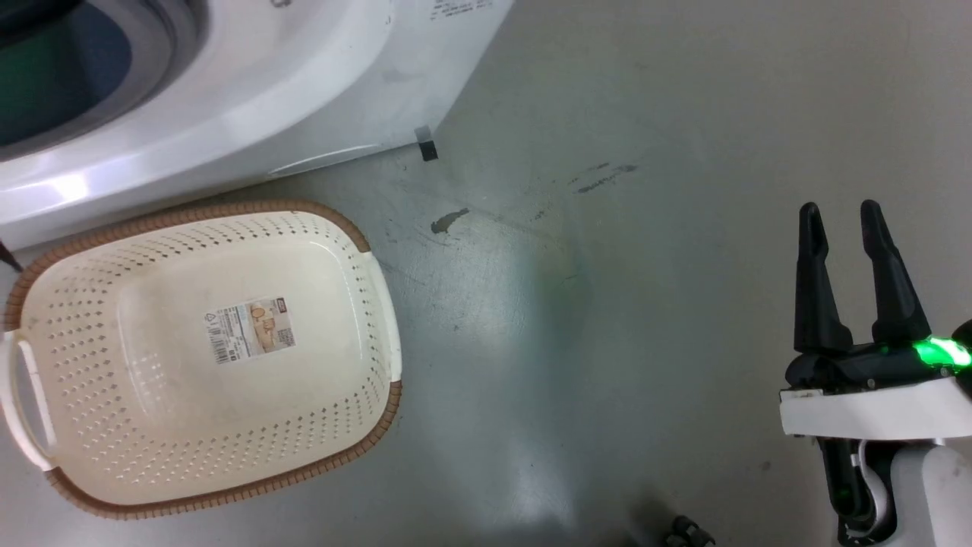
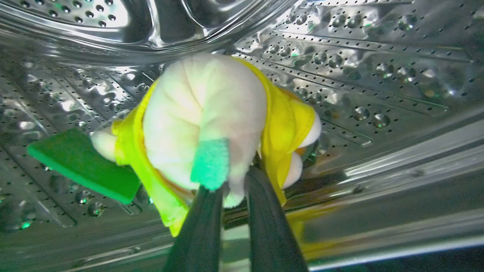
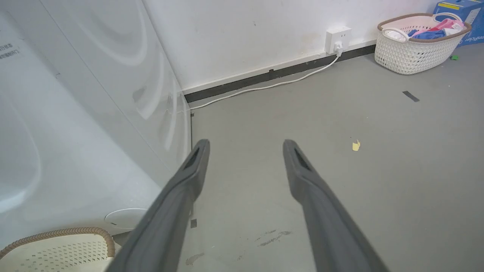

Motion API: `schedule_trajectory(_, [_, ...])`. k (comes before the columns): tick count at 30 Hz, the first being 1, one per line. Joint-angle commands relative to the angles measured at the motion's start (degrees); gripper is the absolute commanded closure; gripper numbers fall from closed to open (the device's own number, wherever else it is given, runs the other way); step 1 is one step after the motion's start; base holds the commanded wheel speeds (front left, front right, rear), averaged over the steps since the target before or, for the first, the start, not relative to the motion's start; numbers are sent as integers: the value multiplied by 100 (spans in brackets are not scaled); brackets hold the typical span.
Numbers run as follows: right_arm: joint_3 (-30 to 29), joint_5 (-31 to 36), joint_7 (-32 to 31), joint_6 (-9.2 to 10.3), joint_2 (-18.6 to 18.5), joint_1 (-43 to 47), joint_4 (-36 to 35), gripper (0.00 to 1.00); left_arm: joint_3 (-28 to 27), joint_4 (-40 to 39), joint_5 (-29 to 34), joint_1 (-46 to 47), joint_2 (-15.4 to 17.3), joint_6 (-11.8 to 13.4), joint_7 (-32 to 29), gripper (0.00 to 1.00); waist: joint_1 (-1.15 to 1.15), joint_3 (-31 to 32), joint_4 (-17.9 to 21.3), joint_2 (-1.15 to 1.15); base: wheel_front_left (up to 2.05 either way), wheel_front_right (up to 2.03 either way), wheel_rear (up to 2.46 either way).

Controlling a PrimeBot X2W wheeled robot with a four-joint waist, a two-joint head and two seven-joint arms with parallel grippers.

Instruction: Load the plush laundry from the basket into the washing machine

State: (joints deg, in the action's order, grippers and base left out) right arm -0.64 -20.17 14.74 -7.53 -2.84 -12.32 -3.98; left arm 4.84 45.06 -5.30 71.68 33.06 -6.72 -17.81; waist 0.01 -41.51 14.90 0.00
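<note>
Inside the washing machine's steel drum (image 2: 378,75), the plush laundry (image 2: 204,113) hangs with its pale body and yellow jacket toward the camera. My left gripper (image 2: 234,185) is shut on its lower end, the two dark fingers pinching the fabric. A flat green piece (image 2: 83,166) shows beside the doll's left. On the floor in front of the white washing machine (image 1: 228,99) stands the cream basket (image 1: 228,209), holding nothing but its label. My right gripper (image 1: 843,216) is open over bare floor at the right, nothing between its fingers (image 3: 189,170).
A white woven basket (image 3: 416,45) with clothes stands by the far wall, beside a blue box (image 3: 459,11). A wall socket (image 3: 337,37) feeds a white cable along the skirting. A yellow scrap (image 3: 356,145) and a black tape mark (image 1: 427,150) lie on the grey floor.
</note>
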Motion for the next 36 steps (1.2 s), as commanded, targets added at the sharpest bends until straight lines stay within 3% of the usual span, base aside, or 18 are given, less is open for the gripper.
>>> schedule_trajectory(1, [-9,19,26,4,-4,-103,13,0,0,106,-30,-27,-6,18,57,100,-1,63,-29,0,0,0,0])
schedule_trajectory(2, [-22,34,26,4,-4,-99,17,0,-7,151,-50,-50,-35,45,138,100,-1,112,-45,0,0,0,0])
schedule_trajectory(3, [-38,45,26,4,-4,-93,23,0,6,191,-50,-89,-60,65,231,6,-1,178,-65,0,0,0,0])
schedule_trajectory(4, [-53,59,26,4,-4,-86,25,0,16,229,-55,-138,-85,84,337,0,-1,255,-86,0,0,0,0])
schedule_trajectory(16, [-170,488,26,4,-4,443,127,0,0,394,-451,-1787,-721,111,2338,0,-1,2028,-552,0,0,0,0])
schedule_trajectory(22, [-195,678,26,4,-4,790,177,0,-78,-21,-759,-2915,-1296,217,3013,0,-1,2946,-876,0,0,0,0])
schedule_trajectory(27, [-180,800,26,4,-4,1096,216,0,-130,-932,-901,-3957,-1651,315,3239,0,-1,3565,-1070,0,0,0,0])
schedule_trajectory(36, [-239,795,26,4,-4,1533,179,0,-267,-3501,-659,-6166,-2120,634,3279,0,-1,4178,-1271,0,0,0,0])
